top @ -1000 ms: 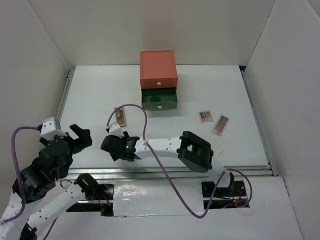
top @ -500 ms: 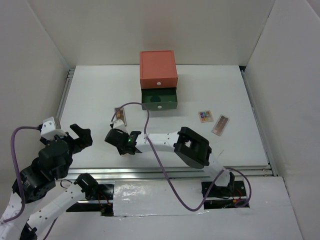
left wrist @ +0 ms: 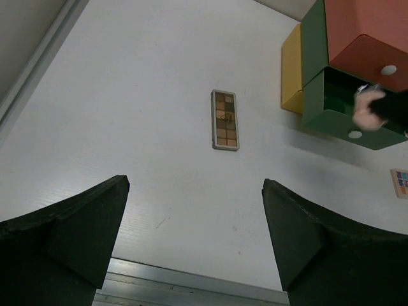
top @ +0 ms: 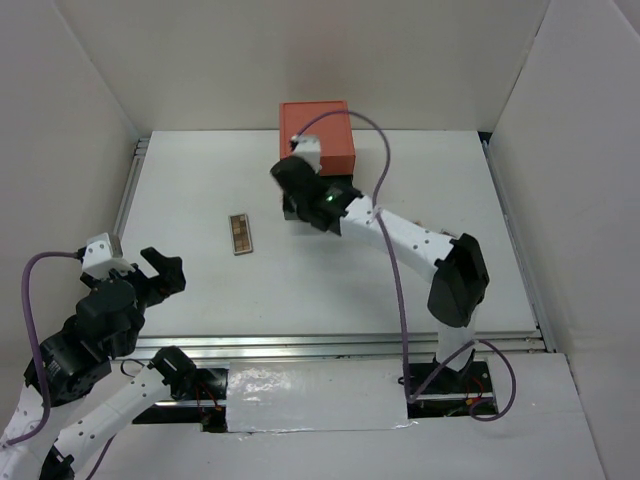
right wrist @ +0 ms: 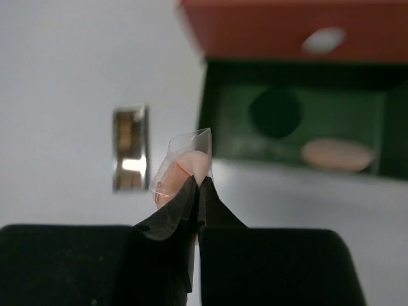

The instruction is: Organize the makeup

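Note:
My right gripper (right wrist: 198, 183) is shut on a peach puff (right wrist: 186, 167) in clear wrap and holds it above the table just in front of the open green drawer (right wrist: 220, 108). Inside that drawer lies a dark green round compact (right wrist: 275, 113). From above, the right gripper (top: 297, 198) hangs over the drawer's front. A brown eyeshadow palette (top: 240, 233) lies flat on the table to the left of the drawer box. A multicolour palette (left wrist: 401, 182) shows at the edge of the left wrist view. My left gripper (left wrist: 194, 185) is open and empty near the front left.
The stacked drawer box has a red top (top: 316, 135), a green middle (left wrist: 313, 38) and a yellow bottom (left wrist: 291, 76), and stands at the back centre. My right arm (top: 420, 240) stretches diagonally across the table. White walls close in both sides, and a metal rail (top: 350, 345) runs along the front edge.
The right gripper closed on the wrapped puff near the front left, then swung up and back to the green drawer. The left arm has not moved.

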Controlling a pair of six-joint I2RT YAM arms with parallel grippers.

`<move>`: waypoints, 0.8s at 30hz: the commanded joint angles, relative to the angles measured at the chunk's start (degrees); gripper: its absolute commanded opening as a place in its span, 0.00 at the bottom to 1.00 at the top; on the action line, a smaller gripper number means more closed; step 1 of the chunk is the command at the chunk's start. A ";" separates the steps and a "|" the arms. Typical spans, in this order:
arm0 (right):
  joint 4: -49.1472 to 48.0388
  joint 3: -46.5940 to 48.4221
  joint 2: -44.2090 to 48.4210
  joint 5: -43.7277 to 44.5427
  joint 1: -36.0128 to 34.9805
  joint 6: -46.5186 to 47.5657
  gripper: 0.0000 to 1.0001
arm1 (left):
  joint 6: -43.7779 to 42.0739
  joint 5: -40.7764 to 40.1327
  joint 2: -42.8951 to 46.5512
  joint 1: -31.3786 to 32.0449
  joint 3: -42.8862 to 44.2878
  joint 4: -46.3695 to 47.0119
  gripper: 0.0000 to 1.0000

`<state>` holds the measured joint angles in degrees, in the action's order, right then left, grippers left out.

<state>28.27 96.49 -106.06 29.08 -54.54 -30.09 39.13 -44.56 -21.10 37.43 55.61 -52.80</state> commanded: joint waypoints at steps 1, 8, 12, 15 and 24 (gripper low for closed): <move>3.10 5.01 -1.76 7.30 7.41 1.17 0.00 | -1.25 0.61 0.71 0.28 0.46 2.26 0.99; 3.81 10.47 -6.61 7.13 13.32 3.01 0.00 | -1.96 1.31 0.36 0.28 0.28 2.78 0.99; 2.50 9.07 -6.62 6.87 14.02 3.54 0.02 | -2.31 1.66 0.27 0.28 0.11 3.14 0.99; 1.09 7.23 -6.62 6.43 14.11 3.72 0.06 | -2.66 2.01 0.01 0.28 0.11 3.31 0.99; -0.41 1.61 -1.45 3.71 14.03 1.97 0.62 | -3.01 2.54 -0.08 0.28 0.11 3.66 0.99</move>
<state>29.65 99.85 -113.32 33.63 -40.62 -27.14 37.47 -42.13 -21.12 37.43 55.59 -52.05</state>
